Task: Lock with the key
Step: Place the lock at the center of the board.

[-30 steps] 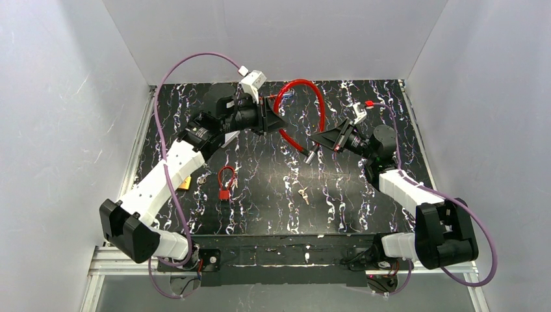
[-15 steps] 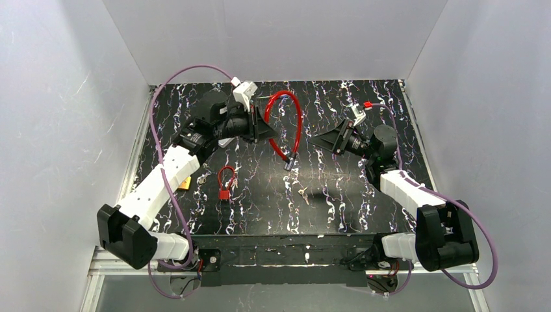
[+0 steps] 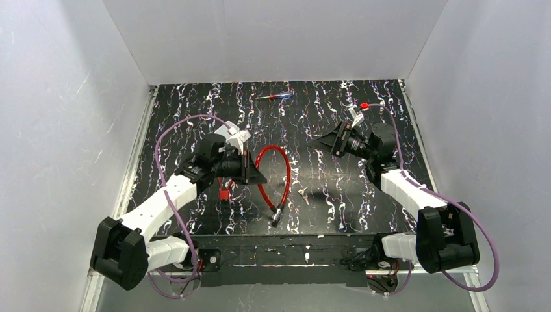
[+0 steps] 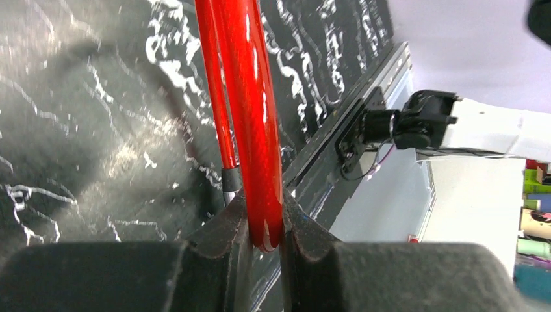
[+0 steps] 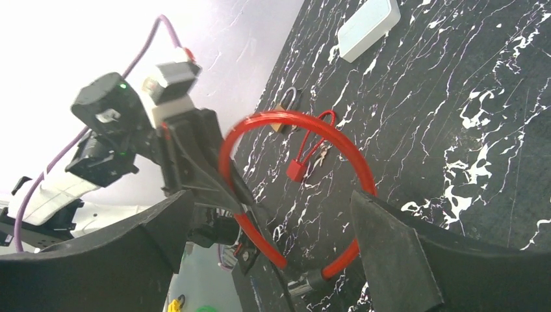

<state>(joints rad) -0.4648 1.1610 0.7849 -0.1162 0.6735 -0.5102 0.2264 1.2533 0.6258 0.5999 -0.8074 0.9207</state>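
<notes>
My left gripper [image 3: 260, 177] is shut on a red cable lock [image 3: 286, 179], whose loop hangs toward the table's near middle. Its dark metal end [image 3: 276, 217] lies near the front edge. In the left wrist view the red cable [image 4: 250, 97] runs straight up from between my pinching left gripper [image 4: 263, 227]. A small key [image 3: 303, 194] lies on the table just right of the loop. My right gripper [image 3: 318, 140] hovers open at the right, apart from the cable. In the right wrist view my right gripper [image 5: 271, 195] spreads wide around the distant loop [image 5: 305, 120].
A small red padlock [image 3: 225, 190] lies by my left gripper, seen also as a red padlock [image 5: 297, 170] in the right wrist view. A brass padlock [image 5: 286, 123] and a white box [image 5: 367, 26] lie beyond it. A screwdriver [image 3: 273, 96] rests near the back wall.
My right gripper has opened and let go of the cable's end. My left arm has pulled the red cable from the back toward the front edge.
</notes>
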